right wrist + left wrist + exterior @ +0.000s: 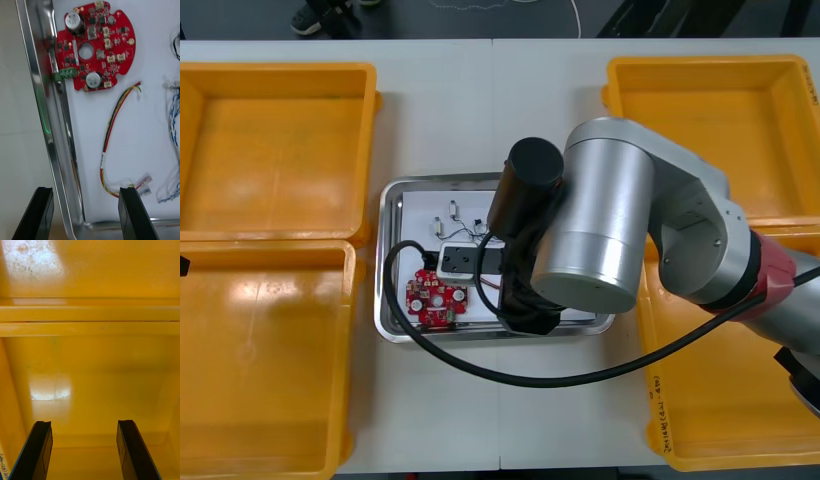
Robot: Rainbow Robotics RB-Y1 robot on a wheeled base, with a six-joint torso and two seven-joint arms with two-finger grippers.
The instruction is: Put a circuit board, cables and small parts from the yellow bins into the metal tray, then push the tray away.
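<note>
The right gripper (84, 215) is holding its jaws apart with nothing between them but the rim of the metal tray (44, 112). One finger is hanging outside over the table (15, 112), and the other is hanging over the white inside, near a corner.

Just beside the inner finger, one end of the red and yellow cable (112, 123) is lying. Its long axis is running from there toward the round red circuit board (93, 45), along the tray wall. The board is lying flat in the tray, with its green block (66, 73) pointing at that wall and almost touching it. The blue and white cable (173, 116) is lying farther inside.

From the front I am seeing the right arm (600, 220) covering its gripper and half the tray (388, 200), but also the board (435, 298) and small metal parts (452, 210) toward the far rim.

Beyond that rim, bare table (490, 110) is lying between the far yellow bins (275, 130).

The left gripper (84, 450), jaws apart too, is waiting over a bin (90, 371).
</note>
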